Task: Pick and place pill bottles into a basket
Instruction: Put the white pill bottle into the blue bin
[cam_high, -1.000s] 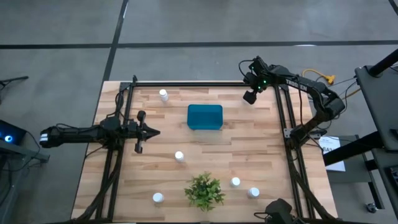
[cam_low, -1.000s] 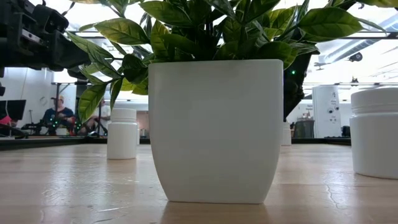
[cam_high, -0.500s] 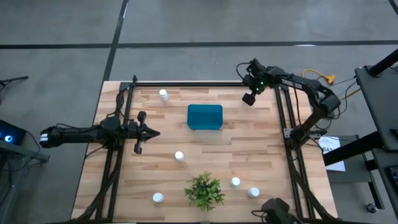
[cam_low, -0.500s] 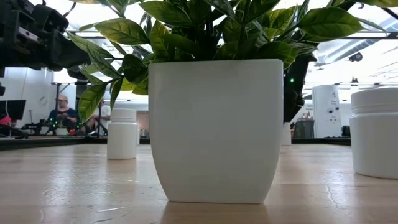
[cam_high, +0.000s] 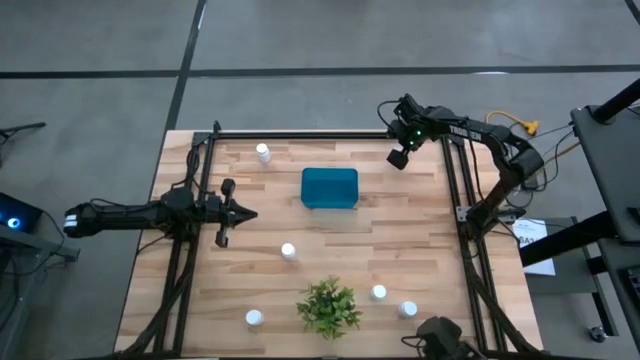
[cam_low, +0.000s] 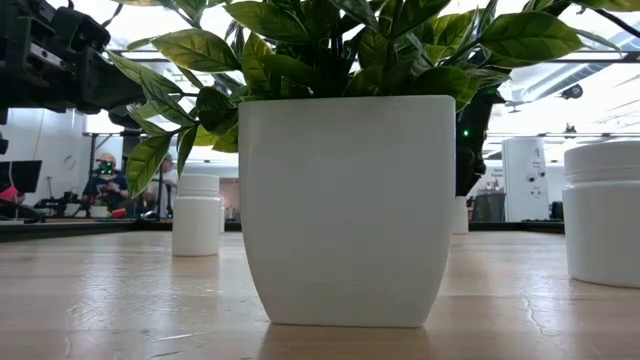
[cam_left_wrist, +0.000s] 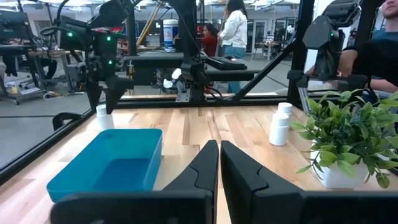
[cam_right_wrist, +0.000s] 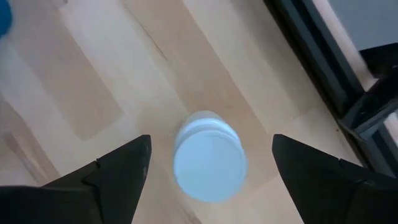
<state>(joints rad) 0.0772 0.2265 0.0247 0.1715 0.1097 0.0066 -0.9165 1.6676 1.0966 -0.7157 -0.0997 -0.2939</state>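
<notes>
Right gripper is spread wide on my wrist feed, its two dark fingers standing well apart on either side of a white pill bottle seen cap-up on the wood below, touching nothing. From above I see that gripper hanging over the table's far right corner, and it covers that bottle completely there.

Left gripper has its fingers pressed together, holding nothing; it waits over the left side of the table, pointing toward the middle.

The basket, a teal bin with rounded corners, sits in the far middle of the table and looks empty. Five bottles show from above: one near the far left corner, one in the middle, one at the near left, and two close together right of the plant.

At table height the plant's white pot blocks most of my view, and a bottle is cut off at the right edge. A person sits far behind.
</notes>
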